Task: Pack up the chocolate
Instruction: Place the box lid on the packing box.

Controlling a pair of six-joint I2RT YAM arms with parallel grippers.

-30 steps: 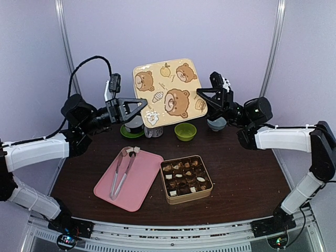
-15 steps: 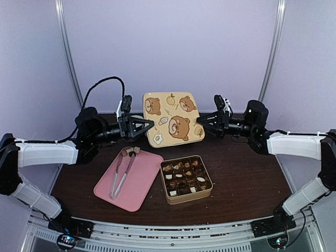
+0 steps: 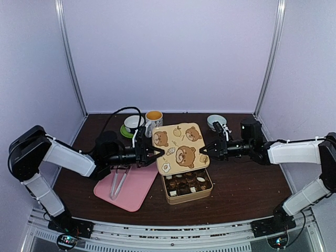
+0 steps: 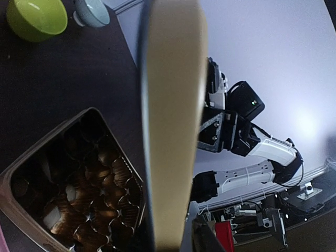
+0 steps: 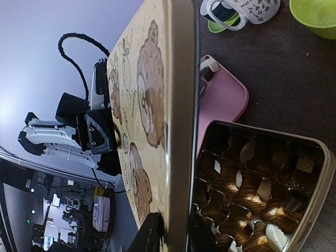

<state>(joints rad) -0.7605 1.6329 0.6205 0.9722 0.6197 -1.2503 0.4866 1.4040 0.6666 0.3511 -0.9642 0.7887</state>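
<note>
**Top view.** Step in hand, as judged: closing the tin [image 3: 185, 198]. Carried between left gripper [image 3: 156, 154] and right gripper [image 3: 206, 150]: the lid [image 3: 178, 149], bear side up, tilted, hovering over the far half of the tin. Narrow pinch on opposite lid edges, one gripper per side. Packed in the tin: the chocolate [image 3: 188, 184], dark and pale pieces in rows, near rows exposed. Left of the tin: pink tray [image 3: 137, 190], holding the tongs [image 3: 118, 181] and a few pieces at its far end. Behind: mug [image 3: 153, 121] and blue bowl [image 3: 215, 122].

**Left wrist view.** Lid [image 4: 170, 131] seen edge-on, rising from the bottom of the frame. Finger contact mostly cut off here; grip read from the top view. Below left: open tin [image 4: 63, 131], chocolate [image 4: 79, 199] seated in gold-brown paper cups. At the top: green bowl [image 4: 37, 16], nothing visible inside.

**Right wrist view.** Lid edge [image 5: 176, 105] clamped between own fingers at the bottom of the frame. Just beside and below: tin [image 5: 323, 163], compartments filled with chocolate [image 5: 236, 184].

**Next move, as judged.** Level the lid, square its corners to the tin rim, and lower both sides together. Release only once seated; a skewed lid may jam on the rim.
</note>
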